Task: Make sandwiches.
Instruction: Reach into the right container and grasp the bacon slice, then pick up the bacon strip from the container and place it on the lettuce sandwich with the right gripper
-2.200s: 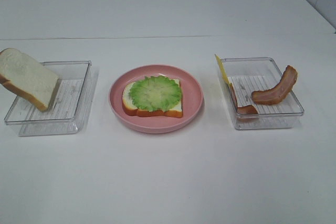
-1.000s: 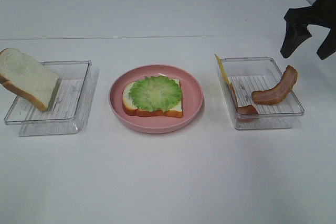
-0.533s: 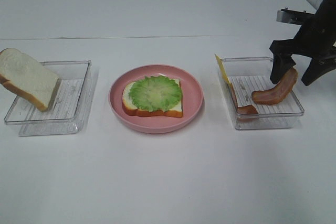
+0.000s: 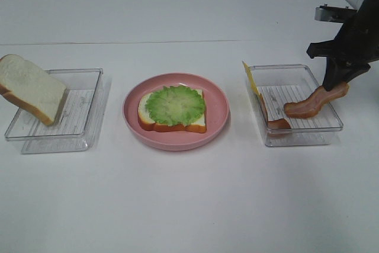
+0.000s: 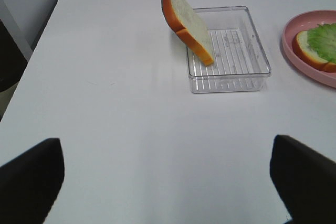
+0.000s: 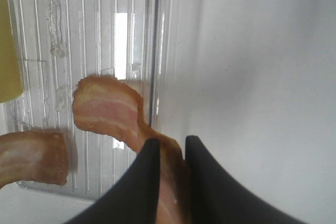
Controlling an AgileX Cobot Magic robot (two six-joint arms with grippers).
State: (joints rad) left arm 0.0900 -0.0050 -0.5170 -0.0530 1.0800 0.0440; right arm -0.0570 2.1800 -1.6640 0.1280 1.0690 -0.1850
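Right gripper (image 4: 333, 87) (image 6: 172, 142): fingers drawn together, clamped on one end of the bacon strip (image 4: 308, 106) (image 6: 107, 111); strip pinched between both pads.

Pinched end sits at the side wall of the right tray (image 4: 296, 66) (image 6: 63, 35), nearest to me; the rest of the strip curves away from my fingertips, down across the wall onto the tray's ribbed floor.

Second bacon strip (image 4: 275, 121) (image 6: 31, 156): lies in the same tray, beyond the free end of the held one, apart from it; not touched by me.

Cheese square (image 4: 250, 78) (image 6: 8, 51): stands on edge against the tray wall farthest from my right fingers.

Past that tray, toward my other arm: pink plate (image 4: 177, 141) (image 5: 290, 45) on the table (image 4: 189, 205); on it a bread slice (image 4: 174, 126) (image 5: 307, 53) lying flat, lettuce leaf (image 4: 176, 103) (image 5: 325, 43) spread on top; well apart from my right gripper.

Left gripper (image 5: 165, 145): fingers spread wide, nothing between them; it hangs over bare table.

Ahead of the left fingers: left tray (image 4: 83, 75) (image 5: 231, 72); leaning bread slice (image 4: 29, 87) (image 5: 189, 24) rests tilted, its lower edge on the tray floor, its upper part over the tray's outer wall; well apart from the left fingers.
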